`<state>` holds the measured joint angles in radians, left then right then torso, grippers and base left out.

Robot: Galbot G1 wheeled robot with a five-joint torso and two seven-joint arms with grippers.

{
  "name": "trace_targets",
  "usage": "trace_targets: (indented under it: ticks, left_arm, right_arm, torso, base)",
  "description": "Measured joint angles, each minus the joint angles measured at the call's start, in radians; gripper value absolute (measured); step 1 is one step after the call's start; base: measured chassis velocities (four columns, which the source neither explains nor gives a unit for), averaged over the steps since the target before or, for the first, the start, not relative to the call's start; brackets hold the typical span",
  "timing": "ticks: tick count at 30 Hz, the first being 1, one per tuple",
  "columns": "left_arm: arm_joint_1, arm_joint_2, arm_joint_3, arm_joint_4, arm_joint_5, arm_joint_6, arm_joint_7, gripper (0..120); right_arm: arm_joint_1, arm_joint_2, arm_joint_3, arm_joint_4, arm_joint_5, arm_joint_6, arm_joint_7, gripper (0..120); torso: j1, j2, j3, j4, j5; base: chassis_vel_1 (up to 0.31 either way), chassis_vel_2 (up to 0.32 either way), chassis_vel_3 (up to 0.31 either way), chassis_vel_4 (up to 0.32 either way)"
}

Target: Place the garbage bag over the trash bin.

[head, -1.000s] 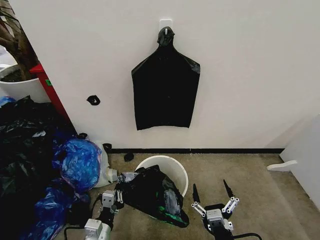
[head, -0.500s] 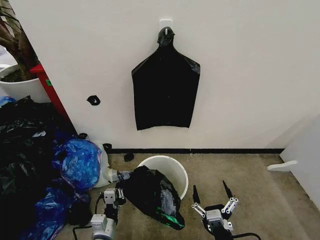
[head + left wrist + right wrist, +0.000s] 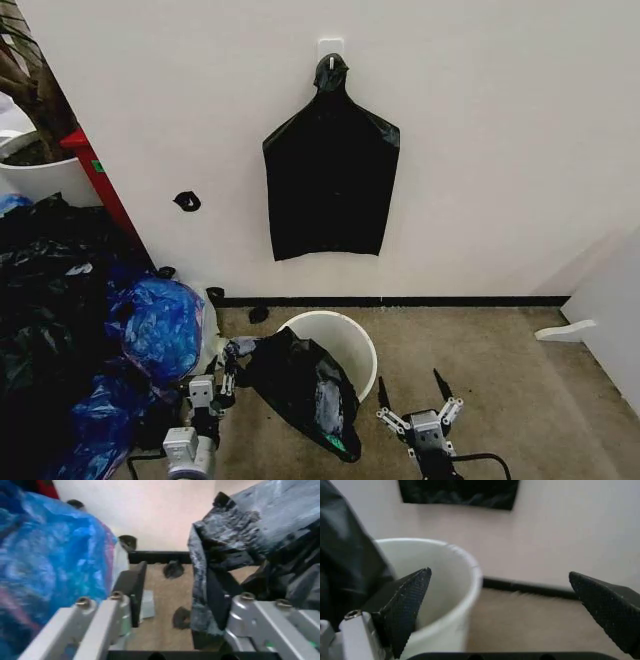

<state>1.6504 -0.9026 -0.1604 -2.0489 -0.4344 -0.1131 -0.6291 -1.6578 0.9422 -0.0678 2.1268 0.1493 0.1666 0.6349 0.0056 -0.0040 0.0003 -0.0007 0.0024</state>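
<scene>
Garbage bag [image 3: 300, 390] draped over the near-left rim of the trash bin [image 3: 345, 335] on the floor by the wall, one edge between the spread fingers of the left gripper [image 3: 225, 372]; right gripper [image 3: 412, 402] wide, empty, just right of the bin.

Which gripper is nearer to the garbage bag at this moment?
The left. The left gripper sits at the garbage bag's edge, with bag plastic against one finger. The right gripper hangs open beside the trash bin, apart from the bag.
</scene>
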Motion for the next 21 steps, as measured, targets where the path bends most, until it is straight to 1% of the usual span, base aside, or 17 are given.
trace_targets:
  ticks: [1, 2, 3, 4, 6, 8, 9, 11, 12, 13, 14, 15, 17, 18, 21]
  left_arm:
    - [0.012, 0.009, -0.004, -0.015, 0.004, 0.005, -0.010, 54]
    - [0.012, 0.009, -0.004, -0.015, 0.004, 0.005, -0.010, 54]
    - [0.026, 0.019, -0.010, -0.032, 0.013, 0.003, -0.017, 59]
    - [0.034, 0.027, -0.015, -0.041, 0.022, -0.009, -0.017, 63]
    - [0.050, 0.037, -0.040, -0.055, 0.044, -0.070, 0.005, 72]
    - [0.065, 0.038, -0.072, -0.058, 0.058, -0.145, 0.052, 79]
    - [0.065, 0.038, -0.072, -0.058, 0.058, -0.145, 0.052, 79]
    - [0.068, 0.033, -0.110, -0.044, 0.060, -0.258, 0.126, 88]
    - [0.065, 0.029, -0.131, -0.022, 0.060, -0.327, 0.177, 93]
    - [0.059, 0.025, -0.148, -0.001, 0.060, -0.379, 0.217, 97]
    - [0.052, 0.023, -0.160, 0.017, 0.060, -0.410, 0.241, 98]
    - [0.052, 0.023, -0.160, 0.017, 0.060, -0.410, 0.241, 98]
    - [0.041, 0.019, -0.176, 0.048, 0.053, -0.430, 0.255, 100]
    - [0.031, 0.014, -0.183, 0.068, 0.042, -0.420, 0.246, 100]
    - [0.008, 0.004, -0.184, 0.098, 0.019, -0.376, 0.204, 100]
  right_arm:
    - [0.020, -0.001, 0.006, 0.009, 0.048, 0.001, -0.018, 100]
    - [0.020, -0.001, 0.006, 0.009, 0.048, 0.001, -0.018, 100]
    - [0.052, -0.002, 0.016, 0.018, 0.119, 0.002, -0.043, 100]
    - [0.071, 0.000, 0.022, 0.021, 0.158, 0.002, -0.056, 100]
    - [0.128, 0.005, 0.039, 0.024, 0.255, 0.000, -0.100, 100]
    - [0.183, 0.005, 0.055, 0.014, 0.333, -0.016, -0.133, 100]
    - [0.183, 0.005, 0.055, 0.014, 0.333, -0.016, -0.133, 100]
    - [0.242, -0.002, 0.062, 0.003, 0.417, -0.067, -0.160, 100]
    - [0.276, -0.007, 0.062, -0.004, 0.463, -0.103, -0.172, 100]
    - [0.304, -0.011, 0.057, -0.011, 0.496, -0.135, -0.180, 100]
    - [0.325, -0.014, 0.053, -0.017, 0.517, -0.160, -0.189, 100]
    - [0.325, -0.014, 0.053, -0.017, 0.517, -0.160, -0.189, 100]
    - [0.368, -0.019, 0.044, -0.035, 0.551, -0.214, -0.214, 100]
    - [0.397, -0.018, 0.036, -0.053, 0.569, -0.250, -0.231, 100]
    - [0.445, -0.011, 0.023, -0.088, 0.585, -0.301, -0.262, 100]
  torso:
    - [0.000, 0.000, 0.000, 0.0001, -0.0004]
    - [0.000, 0.000, 0.000, 0.0001, -0.0004]
    - [0.000, 0.000, 0.000, 0.0007, -0.0009]
    - [0.000, 0.000, 0.000, 0.0006, -0.0011]
    - [0.000, 0.000, 0.000, 0.0001, -0.0015]
    - [0.000, 0.000, 0.000, 0.0005, -0.0020]
    - [0.000, 0.000, 0.000, 0.0005, -0.0020]
    - [0.000, 0.000, 0.000, 0.0005, -0.0018]
    - [0.000, 0.000, 0.000, 0.0005, -0.0021]
    - [0.000, 0.000, 0.000, 0.0002, -0.0024]
    - [0.000, 0.000, 0.000, 0.0003, -0.0025]
    - [0.000, 0.000, 0.000, 0.0003, -0.0025]
    - [0.000, 0.000, 0.000, 0.0003, -0.0023]
    - [0.000, 0.000, 0.000, 0.0003, -0.0024]
    - [0.000, 0.000, 0.000, 0.0004, -0.0023]
  base:
    - [0.000, 0.000, 0.000, 0.000]
    - [0.000, 0.000, 0.000, 0.000]
    - [0.000, 0.000, 0.000, 0.000]
    - [0.000, 0.000, 0.000, 0.000]
    - [0.000, 0.000, 0.000, 0.000]
    - [0.000, 0.000, 0.000, 0.000]
    - [0.000, 0.000, 0.000, 0.000]
    - [0.000, 0.000, 0.000, 0.000]
    - [0.000, 0.000, 0.000, 0.000]
    - [0.000, 0.000, 0.000, 0.000]
    - [0.000, 0.000, 0.000, 0.000]
    - [0.000, 0.000, 0.000, 0.000]
    - [0.000, 0.000, 0.000, 0.000]
    - [0.000, 0.000, 0.000, 0.000]
    - [0.000, 0.000, 0.000, 0.000]
